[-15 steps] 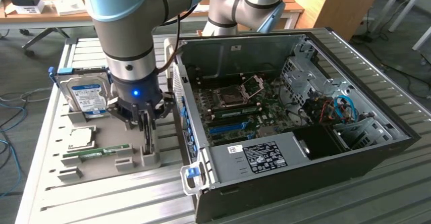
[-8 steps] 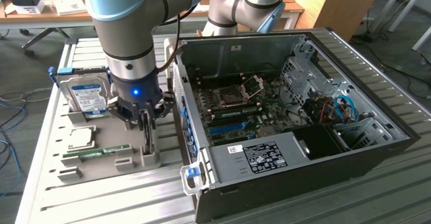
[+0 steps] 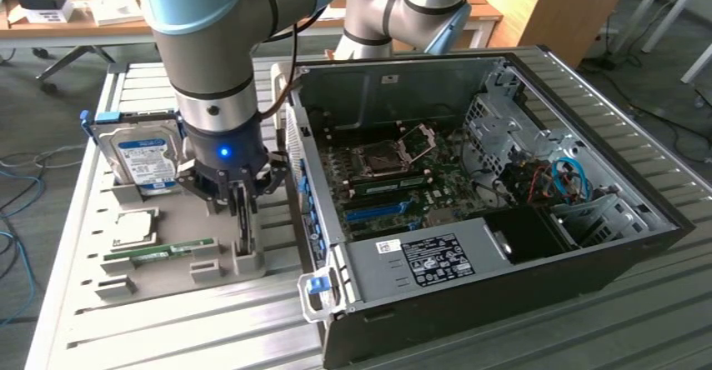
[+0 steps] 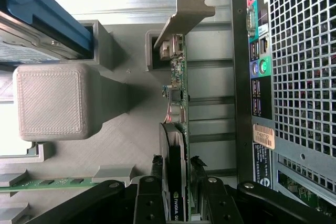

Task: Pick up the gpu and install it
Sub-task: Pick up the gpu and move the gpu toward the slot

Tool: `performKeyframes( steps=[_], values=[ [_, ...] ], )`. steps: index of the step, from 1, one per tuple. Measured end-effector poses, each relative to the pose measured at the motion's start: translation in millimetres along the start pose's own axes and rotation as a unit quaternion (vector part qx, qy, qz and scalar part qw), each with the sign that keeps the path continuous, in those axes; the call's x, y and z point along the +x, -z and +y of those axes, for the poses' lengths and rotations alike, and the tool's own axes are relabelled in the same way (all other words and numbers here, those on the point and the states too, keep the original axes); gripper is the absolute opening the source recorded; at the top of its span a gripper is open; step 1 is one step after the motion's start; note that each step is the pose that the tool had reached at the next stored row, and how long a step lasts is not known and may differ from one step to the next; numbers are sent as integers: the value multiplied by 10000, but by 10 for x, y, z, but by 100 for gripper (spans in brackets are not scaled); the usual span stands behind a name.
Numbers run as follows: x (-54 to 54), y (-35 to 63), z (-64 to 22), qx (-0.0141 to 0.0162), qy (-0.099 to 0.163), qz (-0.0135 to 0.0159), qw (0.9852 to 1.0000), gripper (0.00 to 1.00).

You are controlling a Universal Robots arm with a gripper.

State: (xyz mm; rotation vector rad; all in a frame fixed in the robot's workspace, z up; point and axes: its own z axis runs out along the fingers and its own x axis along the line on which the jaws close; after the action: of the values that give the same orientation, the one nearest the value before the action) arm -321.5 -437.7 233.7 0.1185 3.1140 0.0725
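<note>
The gpu (image 3: pixel 243 224) stands edge-on in a slot of the grey holder tray (image 3: pixel 167 274), just to the exterior view's left of the open computer case (image 3: pixel 579 245). My gripper (image 3: pixel 243 203) reaches down over it from above. In the wrist view the gpu (image 4: pixel 177 103) runs away from the camera, with its metal end bracket (image 4: pixel 186 3) at the far end. My gripper (image 4: pixel 176 163) straddles the near end, and its two fingers press against the card's two faces. The card still sits in its slot.
The tray also holds a silver hard drive with a blue label (image 3: pixel 145 157), a CPU (image 3: pixel 132 228) and a green RAM stick (image 3: pixel 162 252). Inside the case lies the motherboard with a blue expansion slot (image 3: pixel 373 212). The case's rear panel (image 4: pixel 294 77) is close beside the card.
</note>
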Motion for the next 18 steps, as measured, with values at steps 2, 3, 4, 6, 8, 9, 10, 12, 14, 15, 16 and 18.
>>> performKeyframes(
  steps=[2, 3, 4, 6, 8, 9, 10, 12, 14, 15, 16, 18],
  values=[
    [0, 0, 0, 0, 0, 0, 10000, 34],
    [0, 0, 0, 0, 0, 0, 10000, 34],
    [0, 0, 0, 0, 0, 0, 10000, 34],
    [1, 1, 0, 1, 0, 2, 10000, 33],
    [0, 0, 0, 0, 0, 0, 10000, 26],
    [0, 0, 0, 0, 0, 0, 10000, 26],
    [0, 0, 0, 0, 0, 0, 10000, 26],
    [0, 0, 0, 0, 0, 0, 10000, 26],
    [0, 0, 0, 0, 0, 0, 10000, 26],
    [0, 0, 0, 0, 0, 0, 10000, 26],
    [0, 0, 0, 0, 0, 0, 10000, 26],
    [0, 0, 0, 0, 0, 0, 10000, 26]
  ],
)
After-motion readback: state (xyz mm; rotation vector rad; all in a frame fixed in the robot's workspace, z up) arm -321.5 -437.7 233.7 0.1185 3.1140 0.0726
